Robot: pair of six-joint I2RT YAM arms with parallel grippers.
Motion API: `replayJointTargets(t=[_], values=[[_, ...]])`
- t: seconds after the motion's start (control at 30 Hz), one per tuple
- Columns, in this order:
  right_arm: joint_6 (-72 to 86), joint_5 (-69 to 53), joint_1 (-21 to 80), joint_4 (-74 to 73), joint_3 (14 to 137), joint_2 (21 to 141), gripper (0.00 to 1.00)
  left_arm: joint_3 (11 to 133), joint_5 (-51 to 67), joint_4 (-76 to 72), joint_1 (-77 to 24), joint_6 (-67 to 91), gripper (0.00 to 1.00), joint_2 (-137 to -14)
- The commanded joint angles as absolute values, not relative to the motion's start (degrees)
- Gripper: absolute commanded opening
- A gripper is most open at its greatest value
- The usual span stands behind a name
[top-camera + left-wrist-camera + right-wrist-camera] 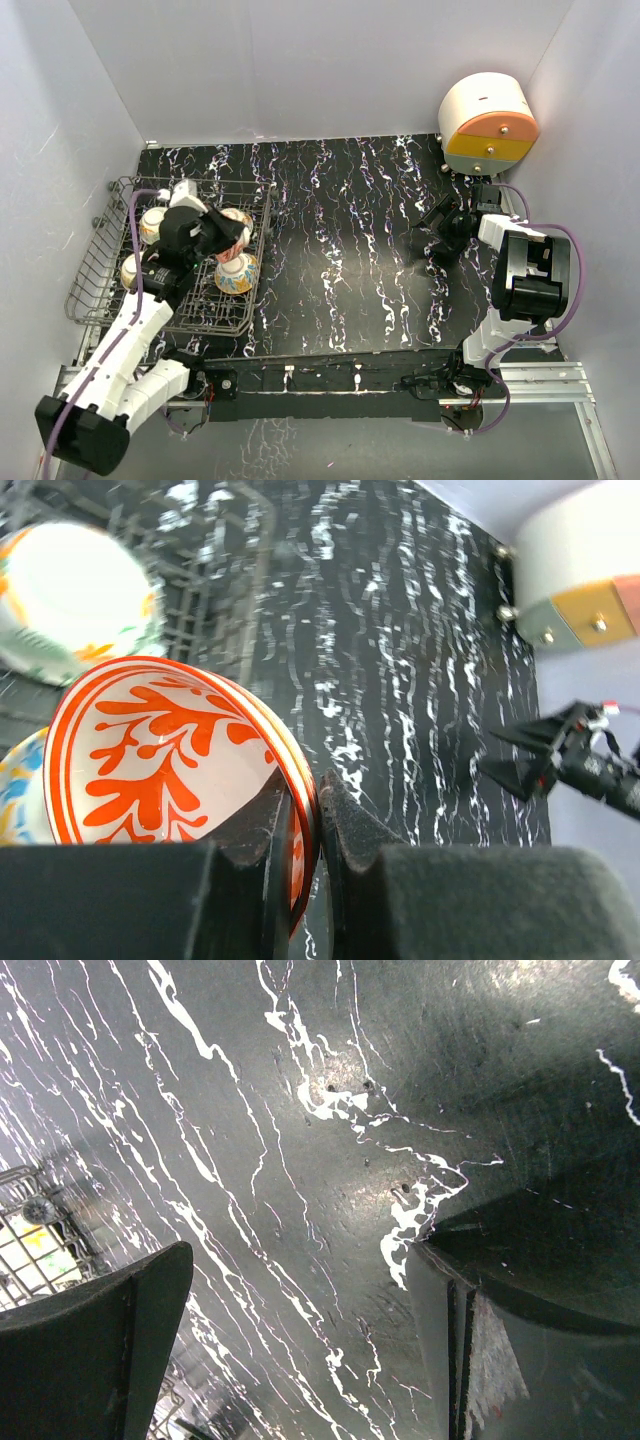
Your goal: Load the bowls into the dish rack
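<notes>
The dark wire dish rack (95, 270) stands at the left of the table. My left gripper (226, 232) is above its right half, shut on the rim of a red-orange patterned bowl (238, 220). In the left wrist view the fingers (352, 825) pinch that bowl (150, 750) on edge, one inside, one outside. Four other bowls sit in the rack: one at the back left (152, 222), one at the left (130, 268), one at the back right, one at the front right (238, 273). My right gripper (445, 230) is open and empty, low over the table (300, 1250).
A round white, orange and yellow drawer box (487, 125) stands at the back right corner. White walls close in the black marbled table (350, 250). A corner of the rack (30, 1245) shows in the right wrist view.
</notes>
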State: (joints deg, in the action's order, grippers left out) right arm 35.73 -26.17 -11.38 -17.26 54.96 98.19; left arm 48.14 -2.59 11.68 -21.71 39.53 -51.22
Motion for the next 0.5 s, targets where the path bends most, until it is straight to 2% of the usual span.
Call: replayJointTargets(t=[0.0, 0.17, 0.47], values=[[36.2, -28.1, -11.7, -15.3, 55.3, 98.3, 0.91, 41.9, 8.4, 3.1, -10.3, 48.3, 0.0, -47.3], [37.1, -29.9, -11.6, -13.7, 53.8, 98.6, 0.91, 34.4, 14.1, -6.8, 1.0, 57.9, 0.0, -44.2], [38.6, -32.9, -11.3, -10.4, 52.3, 99.7, 0.91, 25.3, 13.9, -13.8, 5.5, 68.1, 0.0, -39.1]])
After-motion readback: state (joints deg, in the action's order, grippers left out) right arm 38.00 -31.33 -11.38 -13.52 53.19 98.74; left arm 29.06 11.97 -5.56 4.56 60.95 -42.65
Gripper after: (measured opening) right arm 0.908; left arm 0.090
